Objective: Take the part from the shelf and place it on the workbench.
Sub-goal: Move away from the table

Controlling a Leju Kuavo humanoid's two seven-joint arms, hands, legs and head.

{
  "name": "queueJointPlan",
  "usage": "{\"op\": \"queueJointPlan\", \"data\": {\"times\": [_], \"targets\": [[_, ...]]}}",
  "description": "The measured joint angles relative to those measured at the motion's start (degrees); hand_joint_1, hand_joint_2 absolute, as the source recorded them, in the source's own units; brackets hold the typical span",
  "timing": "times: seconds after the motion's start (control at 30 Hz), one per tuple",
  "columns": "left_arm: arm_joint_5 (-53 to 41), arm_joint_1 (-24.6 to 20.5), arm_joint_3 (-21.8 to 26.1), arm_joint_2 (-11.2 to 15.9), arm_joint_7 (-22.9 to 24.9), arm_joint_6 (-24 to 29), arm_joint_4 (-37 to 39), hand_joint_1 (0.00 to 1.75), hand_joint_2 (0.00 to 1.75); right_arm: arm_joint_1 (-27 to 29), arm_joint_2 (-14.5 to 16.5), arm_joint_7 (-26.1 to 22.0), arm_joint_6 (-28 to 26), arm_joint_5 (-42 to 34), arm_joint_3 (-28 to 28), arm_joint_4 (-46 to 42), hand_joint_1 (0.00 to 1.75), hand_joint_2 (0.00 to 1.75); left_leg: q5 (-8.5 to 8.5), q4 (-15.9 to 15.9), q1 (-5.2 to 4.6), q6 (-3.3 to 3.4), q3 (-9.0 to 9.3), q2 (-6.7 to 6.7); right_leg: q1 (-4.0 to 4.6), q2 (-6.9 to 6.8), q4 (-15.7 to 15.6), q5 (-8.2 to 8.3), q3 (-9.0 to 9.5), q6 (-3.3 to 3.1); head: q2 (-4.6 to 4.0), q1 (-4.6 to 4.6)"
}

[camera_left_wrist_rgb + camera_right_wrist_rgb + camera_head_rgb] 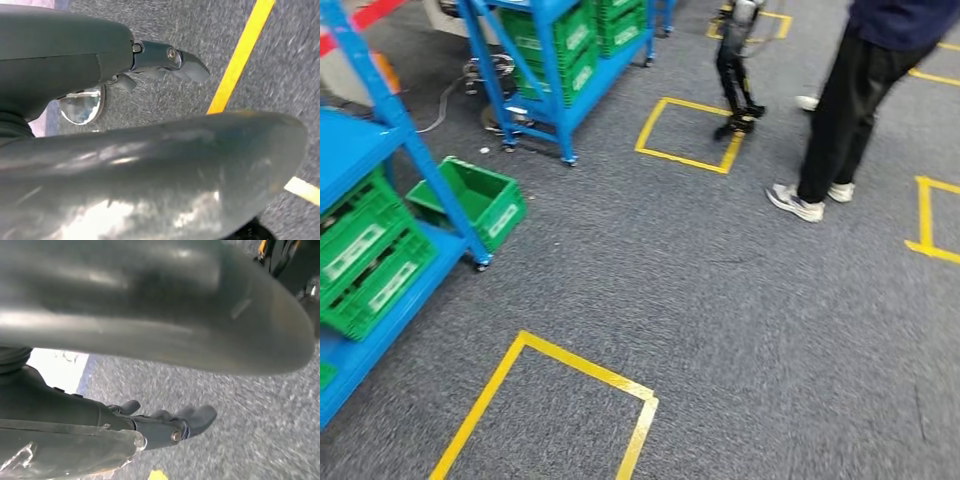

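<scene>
A blue shelf [418, 160] stands at the left of the head view, with green bins [365, 255] tilted on its lower level; I cannot make out a part in them. A second blue shelf [561, 100] with green bins stands further back. My left hand [158, 56] hangs over grey carpet, its fingers stretched out and nothing in it. My right hand [166, 427] hangs the same way, fingers straight and holding nothing.
A loose green bin [475, 200] lies on the floor by the near shelf's leg. A person in dark trousers [848, 110] stands at the back right. A small dark robot [736, 75] stands in a yellow taped square [686, 158]. Another taped square [576, 365] lies close ahead.
</scene>
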Motion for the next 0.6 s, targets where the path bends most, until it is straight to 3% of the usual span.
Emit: {"op": "queueJointPlan", "data": {"times": [0.07, 0.1, 0.13, 0.17, 0.23, 0.3, 0.37, 0.4, 0.47, 0.53, 0.6], "targets": [[0.0, -0.2, 0.2, 0.2, -0.6, -0.1, 0.0, 0.00, 0.00, 0.1, 0.0, -0.7, 0.0, 0.0, 0.1, 0.0, 0.00, 0.00, 0.09, 0.0, 0.00, 0.12, -0.08, -1.38, -0.07, 1.23, 7.4, -2.89, -3.44, 0.12, 0.00, 0.24], [0.0, -0.2, 0.3, 0.3, -1.0, -0.2, 0.0, 0.00, 0.00, 0.1, 0.0, -1.1, 0.0, 0.1, 0.2, 0.0, 0.00, 0.00, 0.11, 0.0, 0.01, 0.11, -0.08, -2.05, -0.09, 1.35, 8.8, -2.86, -4.23, 0.13, 0.00, 0.32], [0.1, -0.2, 0.4, 0.4, -1.5, -0.3, 0.0, 0.00, 0.00, 0.0, 0.0, -1.4, 0.0, 0.1, 0.3, 0.0, 0.00, 0.00, 0.16, 0.0, 0.04, 0.05, -0.04, -2.78, -0.16, 1.44, 7.9, -1.68, -3.93, 0.11, 0.00, 0.37], [0.1, -0.3, 0.5, 0.4, -1.9, -0.4, 0.0, 0.00, 0.00, -0.1, 0.1, -1.5, 0.0, 0.2, 0.4, 0.0, 0.00, 0.00, 0.20, 0.1, 0.10, -0.08, 0.00, -3.53, -0.30, 1.75, 4.9, 0.33, -2.61, 0.11, 0.00, 0.38], [0.1, -0.5, 0.6, 0.7, -2.7, -0.6, 0.0, 0.00, 0.00, -0.2, 0.1, -1.7, 0.0, 0.3, 0.6, 0.1, 0.00, 0.00, 0.25, 0.3, 0.14, -0.61, -0.15, -5.03, -0.87, 4.10, -2.9, 3.83, 0.99, 0.25, 0.00, 0.49], [0.1, -0.8, 0.6, 1.0, -3.2, -0.6, 0.0, 0.00, 0.00, -0.2, 0.1, -1.8, 0.0, 0.3, 0.9, 0.1, 0.00, 0.00, 0.49, 0.5, 0.11, -1.37, -0.64, -6.31, -1.18, 5.89, -6.7, 4.67, 2.71, 0.06, 0.01, 0.55], [0.3, -0.7, 0.6, 1.1, -3.4, -0.5, 0.0, 0.00, 0.00, -0.4, 0.2, -2.0, 0.1, 0.4, 1.0, 0.2, 0.00, 0.00, 0.96, 0.3, 0.33, -2.16, -1.06, -7.43, -0.97, 5.18, -6.9, 4.69, 2.73, -0.70, 0.01, 0.52], [0.7, -0.6, 0.8, 1.0, -3.4, -0.2, 0.0, 0.00, 0.00, -0.4, 0.7, -2.1, -0.2, 0.9, 1.2, 0.2, 0.00, 0.00, 0.85, 0.4, 0.44, -2.48, -1.26, -7.17, -0.87, 4.60, -6.9, 4.86, 2.72, -1.12, 0.01, 0.50], [2.0, -0.5, 1.6, 0.6, -3.4, 0.7, 0.0, 0.00, 0.00, -0.2, 2.9, -2.4, -2.7, 2.4, 2.1, 0.3, 0.00, 0.00, -1.33, 3.3, 0.39, -2.85, -2.70, -4.80, -0.67, 3.27, -7.2, 5.12, 2.64, -2.03, 0.01, 0.14], [3.0, -0.7, 2.5, -0.2, -3.3, 1.7, 0.0, 0.00, 0.00, 0.1, 5.8, -2.2, -6.0, 3.6, 3.2, 0.3, 0.00, 0.00, -5.46, 10.7, 0.25, -2.98, -6.01, -2.18, -0.21, 1.77, -7.2, 5.14, 2.46, -2.66, 0.00, -0.35], [3.3, -0.6, 3.1, -1.0, -3.4, 2.1, 0.0, 0.00, 0.00, 0.3, 8.0, -1.9, -7.4, 4.1, 3.9, 0.6, 0.00, 0.00, -7.61, 16.6, 0.16, -2.91, -8.52, -1.60, 0.17, 0.20, -7.2, 5.12, 2.27, -2.86, 0.00, -0.56]]}}
